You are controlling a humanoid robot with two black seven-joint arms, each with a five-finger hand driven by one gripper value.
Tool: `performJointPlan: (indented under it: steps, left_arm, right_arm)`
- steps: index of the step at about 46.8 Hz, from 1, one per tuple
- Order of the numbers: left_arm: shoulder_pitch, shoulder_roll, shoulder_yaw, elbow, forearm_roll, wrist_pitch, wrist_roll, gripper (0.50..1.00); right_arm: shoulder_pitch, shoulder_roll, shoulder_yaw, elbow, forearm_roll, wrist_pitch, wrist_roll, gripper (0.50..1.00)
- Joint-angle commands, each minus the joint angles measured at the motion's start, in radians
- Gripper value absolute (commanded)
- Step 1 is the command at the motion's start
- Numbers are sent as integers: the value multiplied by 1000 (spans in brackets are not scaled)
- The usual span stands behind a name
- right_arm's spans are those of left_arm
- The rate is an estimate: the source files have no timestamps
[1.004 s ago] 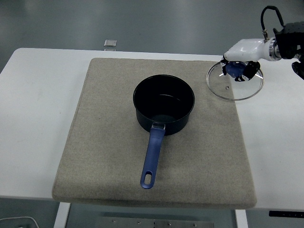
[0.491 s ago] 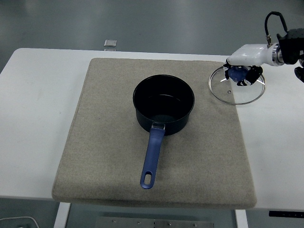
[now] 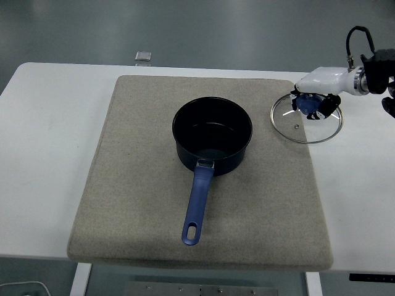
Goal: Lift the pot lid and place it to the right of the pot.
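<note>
Right hand (image 3: 315, 103): I am seeing its dark fingers curling round the lid's blue knob (image 3: 310, 105); how firmly they are pressing I cannot tell.
Pot lid (image 3: 306, 117): glass, sitting right of the pot, overlapping the mat's edge; the hand is hiding its upper part.
Pot (image 3: 212, 134): standing uncovered on the grey mat (image 3: 136, 185), handle pointing toward me.
Right arm: running off the right edge.
</note>
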Motion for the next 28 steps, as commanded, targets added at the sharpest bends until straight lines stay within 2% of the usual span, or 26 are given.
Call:
performJointPlan:
  steps: [1,28]
  left_arm:
    - [0,0,0,0,0,0,0,1000]
    - [0,0,0,0,0,0,0,1000]
  right_arm:
    - [0,-1,2,0,0,-2,0,500]
    - [-16,-12,16,24,40,-14,0,500]
